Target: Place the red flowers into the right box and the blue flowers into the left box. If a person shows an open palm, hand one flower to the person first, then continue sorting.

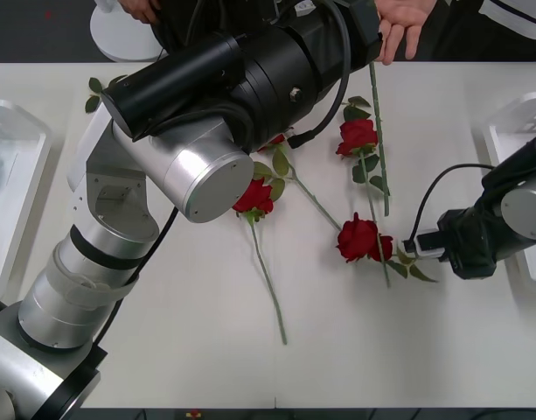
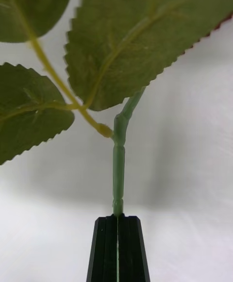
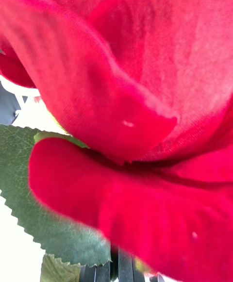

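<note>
a person's open hand (image 1: 406, 24) waits at the far edge of the white table (image 1: 337, 350) as the robot's left arm reaches across toward it. the left gripper (image 3: 119, 267) is pinched together beneath a deep-red rose head (image 3: 126, 92) that crowds its wrist camera, a serrated leaf (image 3: 48, 214) beside it; from the front, a long green stem (image 1: 379, 140) hangs down from near the hand, and it appears to belong to that rose, though the arm hides the join. this looks like the hand-over step, the flower offered up to the palm before sorting goes on.

nearer the robot, the right gripper (image 2: 118, 223) is clamped shut on the thin stem (image 2: 119, 165) of another rose (image 1: 362, 239) lying on the table, just below its leaves. three more red roses, one (image 1: 358, 136) farther off and two by or partly under the left arm, lie among stems in the middle. the right box (image 1: 512, 122) sits at the right edge, the left box (image 1: 23, 166) at the left; whether either holds flowers is unclear.

next, by my reading, the left jaws must let go only once the person has hold, then the right arm can carry its rose to the right box.
</note>
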Available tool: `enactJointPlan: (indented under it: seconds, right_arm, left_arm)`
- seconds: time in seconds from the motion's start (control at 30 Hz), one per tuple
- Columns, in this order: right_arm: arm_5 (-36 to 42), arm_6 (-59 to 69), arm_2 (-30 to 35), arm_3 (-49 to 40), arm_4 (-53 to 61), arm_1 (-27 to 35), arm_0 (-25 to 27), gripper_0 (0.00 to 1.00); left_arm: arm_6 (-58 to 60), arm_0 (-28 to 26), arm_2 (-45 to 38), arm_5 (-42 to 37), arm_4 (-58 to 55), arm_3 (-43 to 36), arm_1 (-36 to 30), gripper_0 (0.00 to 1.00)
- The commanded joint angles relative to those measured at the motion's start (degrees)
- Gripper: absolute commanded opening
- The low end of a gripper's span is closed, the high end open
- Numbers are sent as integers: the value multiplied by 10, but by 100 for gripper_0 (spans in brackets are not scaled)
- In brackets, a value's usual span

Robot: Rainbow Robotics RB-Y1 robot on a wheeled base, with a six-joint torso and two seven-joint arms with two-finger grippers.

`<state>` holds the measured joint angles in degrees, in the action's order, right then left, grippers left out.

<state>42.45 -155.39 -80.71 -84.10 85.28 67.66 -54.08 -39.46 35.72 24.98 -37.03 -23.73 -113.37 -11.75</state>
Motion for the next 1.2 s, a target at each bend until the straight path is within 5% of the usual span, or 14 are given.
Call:
enactJointPlan:
  seconds: [0.03,0.4,0.5,0.57,0.73,0.87,1.2]
  right_arm:
    - [-36,4,-1,-38,61,26,25,0]
    - [-116,4,-1,-113,179,63,31,0]
    - [-150,4,-1,-123,130,78,31,48]
    - [-172,4,-1,-127,105,83,28,71]
    - [-187,4,-1,-133,64,96,24,92]
    - [-180,4,-1,-135,71,98,28,99]
    - [-182,4,-1,-115,59,46,57,99]
  left_arm:
    - [-12,4,6,8,5,-21,14,0]
    - [-12,4,6,8,5,-21,14,0]
    - [-12,4,6,8,5,-21,14,0]
    - [-12,4,6,8,5,-21,14,0]
    - [-12,4,6,8,5,-21,14,0]
    - [-12,4,6,8,5,-21,14,0]
    - [-12,4,6,8,5,-21,14,0]
